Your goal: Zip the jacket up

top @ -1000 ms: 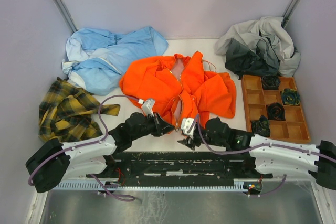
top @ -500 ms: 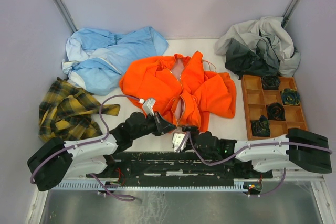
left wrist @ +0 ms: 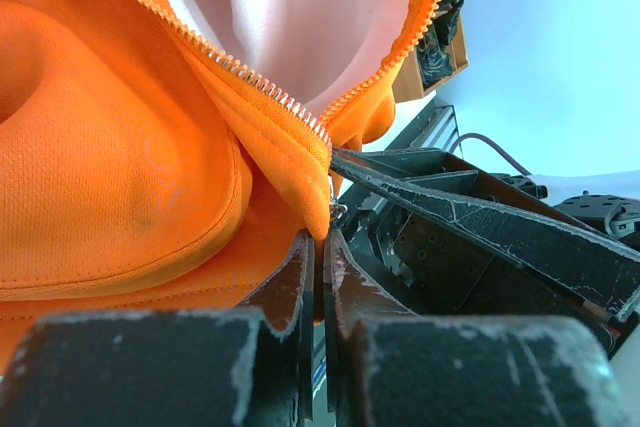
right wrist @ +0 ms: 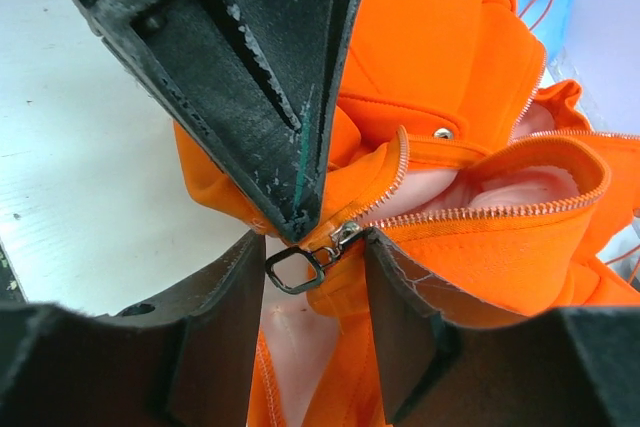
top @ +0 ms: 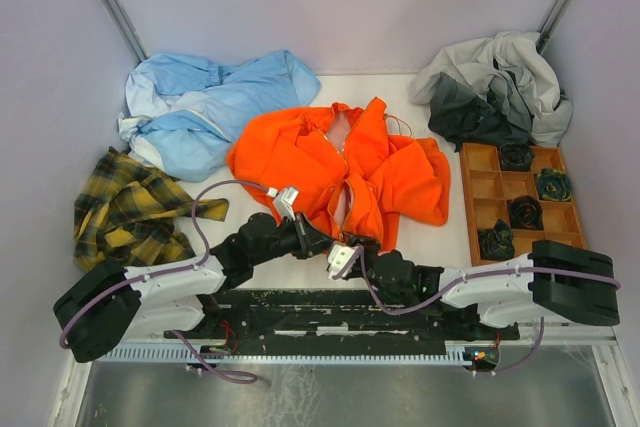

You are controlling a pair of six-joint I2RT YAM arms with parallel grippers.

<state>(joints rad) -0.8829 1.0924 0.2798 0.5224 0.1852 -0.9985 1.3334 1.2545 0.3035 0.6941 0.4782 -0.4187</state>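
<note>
Grippers meet at the near hem of the jacket, which lies crumpled and unzipped mid-desk, between a blue garment and a grey clothing heap. The left gripper is pinched closed on the hem at the zipper's foot. The right gripper stands partly open, fingers either side of the metal zipper pull, not clamping it.

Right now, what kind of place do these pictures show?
Most likely a robot test cell for handling clothes: plain walls enclose a white table, a left arm and a right arm are bolted at its near edge, and the orange jacket lies among other clothing heaps.
</note>
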